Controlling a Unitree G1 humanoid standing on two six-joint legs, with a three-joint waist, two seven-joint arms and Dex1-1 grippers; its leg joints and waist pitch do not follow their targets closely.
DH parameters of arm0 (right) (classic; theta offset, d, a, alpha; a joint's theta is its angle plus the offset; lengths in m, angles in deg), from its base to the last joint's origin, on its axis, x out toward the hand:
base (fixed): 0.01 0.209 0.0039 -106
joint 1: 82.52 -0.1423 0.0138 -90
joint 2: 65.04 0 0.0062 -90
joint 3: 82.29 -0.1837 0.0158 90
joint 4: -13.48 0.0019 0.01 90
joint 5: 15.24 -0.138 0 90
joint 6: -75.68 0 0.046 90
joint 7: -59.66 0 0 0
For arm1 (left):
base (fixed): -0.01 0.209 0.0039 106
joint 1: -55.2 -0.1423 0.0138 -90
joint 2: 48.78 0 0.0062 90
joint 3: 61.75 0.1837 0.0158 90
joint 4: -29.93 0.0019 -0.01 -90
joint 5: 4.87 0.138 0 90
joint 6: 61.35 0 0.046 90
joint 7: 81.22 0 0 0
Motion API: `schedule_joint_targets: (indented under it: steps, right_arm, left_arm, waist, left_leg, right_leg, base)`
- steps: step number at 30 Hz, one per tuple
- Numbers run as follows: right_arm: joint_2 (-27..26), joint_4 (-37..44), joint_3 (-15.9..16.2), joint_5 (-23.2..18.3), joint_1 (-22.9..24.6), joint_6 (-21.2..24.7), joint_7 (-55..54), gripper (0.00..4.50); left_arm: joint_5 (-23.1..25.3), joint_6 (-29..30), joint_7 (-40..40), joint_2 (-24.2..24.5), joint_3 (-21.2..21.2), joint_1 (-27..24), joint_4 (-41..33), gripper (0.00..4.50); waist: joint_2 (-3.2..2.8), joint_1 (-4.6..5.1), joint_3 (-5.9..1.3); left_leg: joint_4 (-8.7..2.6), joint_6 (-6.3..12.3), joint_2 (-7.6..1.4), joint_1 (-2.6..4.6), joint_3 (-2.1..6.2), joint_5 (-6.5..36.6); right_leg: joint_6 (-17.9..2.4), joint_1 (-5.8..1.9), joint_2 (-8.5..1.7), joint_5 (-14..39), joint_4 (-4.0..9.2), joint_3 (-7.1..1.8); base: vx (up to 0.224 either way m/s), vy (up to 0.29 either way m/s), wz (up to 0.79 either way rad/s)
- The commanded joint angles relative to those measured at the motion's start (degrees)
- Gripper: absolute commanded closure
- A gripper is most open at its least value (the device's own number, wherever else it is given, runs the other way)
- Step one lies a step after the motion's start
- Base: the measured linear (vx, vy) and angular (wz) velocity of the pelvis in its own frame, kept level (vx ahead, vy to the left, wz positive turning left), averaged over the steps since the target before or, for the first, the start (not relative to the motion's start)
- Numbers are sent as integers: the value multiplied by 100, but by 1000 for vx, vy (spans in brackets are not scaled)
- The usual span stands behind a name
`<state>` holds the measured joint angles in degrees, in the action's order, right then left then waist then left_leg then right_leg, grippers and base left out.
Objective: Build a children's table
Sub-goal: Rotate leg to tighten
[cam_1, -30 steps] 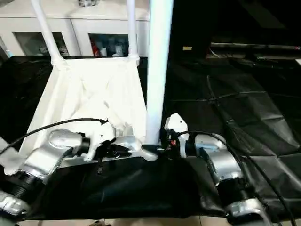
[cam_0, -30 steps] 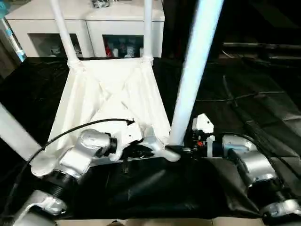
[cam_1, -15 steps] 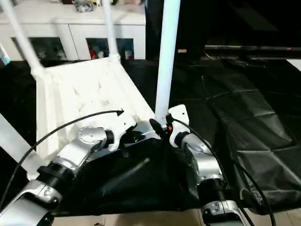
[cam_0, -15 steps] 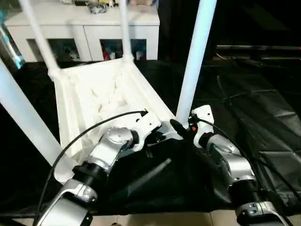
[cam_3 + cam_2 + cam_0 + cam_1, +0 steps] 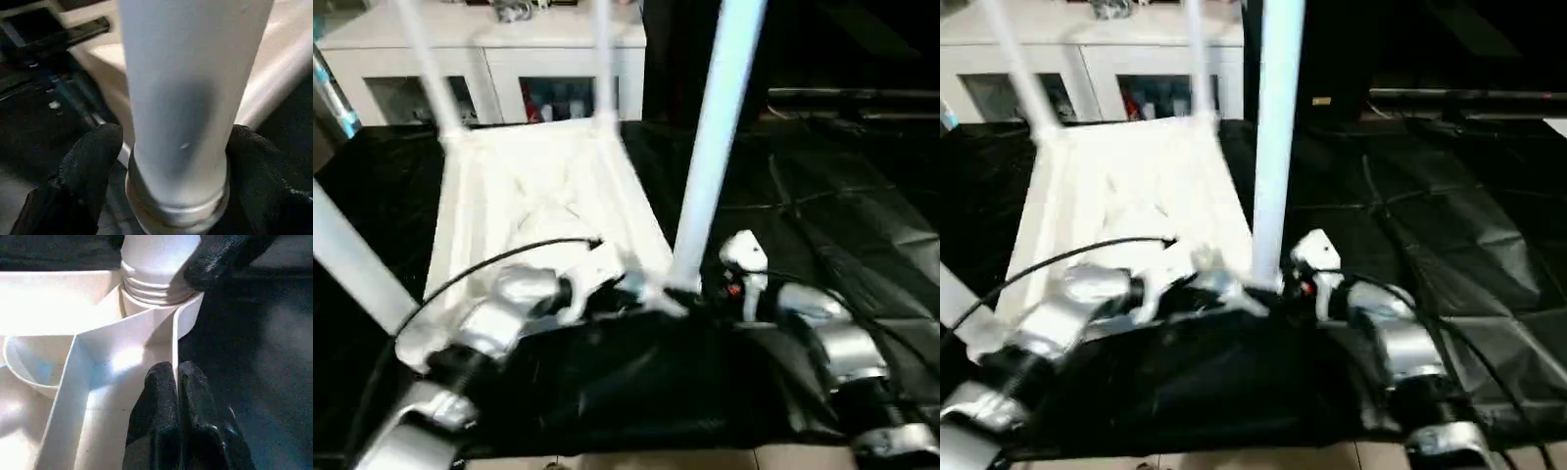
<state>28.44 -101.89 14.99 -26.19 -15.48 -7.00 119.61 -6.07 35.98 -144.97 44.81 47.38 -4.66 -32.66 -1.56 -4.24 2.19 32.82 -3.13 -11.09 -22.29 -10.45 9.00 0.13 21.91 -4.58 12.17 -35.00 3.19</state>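
The children's table [image 5: 538,186] lies upside down on black cloth, with its white legs standing up. My left gripper [image 5: 176,382] is shut on the thin rim wall at the near right corner, also seen from the head as the left gripper [image 5: 625,290]. The near right leg [image 5: 710,147] rises from that corner's socket. My right gripper [image 5: 176,142] straddles this leg's base, its fingers [image 5: 93,161] standing apart on either side with a small gap on one side. One right fingertip [image 5: 215,259] rests by the leg's threaded collar.
A white cabinet [image 5: 489,49] with glass-fronted compartments stands behind the table. Two far legs [image 5: 426,69] and a near left leg [image 5: 352,264] stick up around my arms. Wrinkled black cloth [image 5: 822,196] spreads to the right. Pale floor [image 5: 656,460] shows at the near edge.
The table has swung. My right forearm now comes in more from the right. Both grippers stay at the near right corner.
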Motion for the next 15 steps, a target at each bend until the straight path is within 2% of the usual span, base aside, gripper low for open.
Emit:
schedule_joint_targets:
  steps: [1,4,9,13,15]
  right_arm:
    - [47,57,47,-62,-85,42,238,126]
    - [171,-13,103,-32,-130,1,447,164]
    - [143,-18,188,-74,-132,12,585,191]
    - [78,18,177,-83,-85,36,565,193]
    - [-44,-10,119,-54,-29,74,265,193]
  left_arm:
    - [-207,-174,-393,-64,179,-12,-225,450]
    - [-207,-157,-601,64,165,-19,-244,450]
    - [-162,-182,-657,155,148,-30,-252,450]
    - [-102,-179,-527,118,108,-14,-202,450]
    - [42,-132,-132,9,49,65,-48,450]
  waist:
    - [51,13,-340]
    - [58,-66,-343]
    - [69,-67,-326]
    - [80,-63,-329]
    - [83,-58,-327]
  left_leg:
    - [-318,480,-232,119,52,1016]
    - [-305,476,-243,142,30,986]
    - [-329,326,-244,156,22,1244]
    - [-328,323,-239,141,20,1160]
    - [-326,327,-236,141,18,1143]
  right_leg:
    - [-1450,-204,-325,259,364,-203]
    - [-1476,-190,-334,228,351,-212]
    - [-1382,-181,-357,644,389,-221]
    - [-1346,-189,-359,604,379,-221]
    - [-1348,-188,-361,598,382,-223]
  base:
    - [0,0,0]
    - [0,0,0]
    - [0,0,0]
    - [0,0,0]
    - [0,0,0]
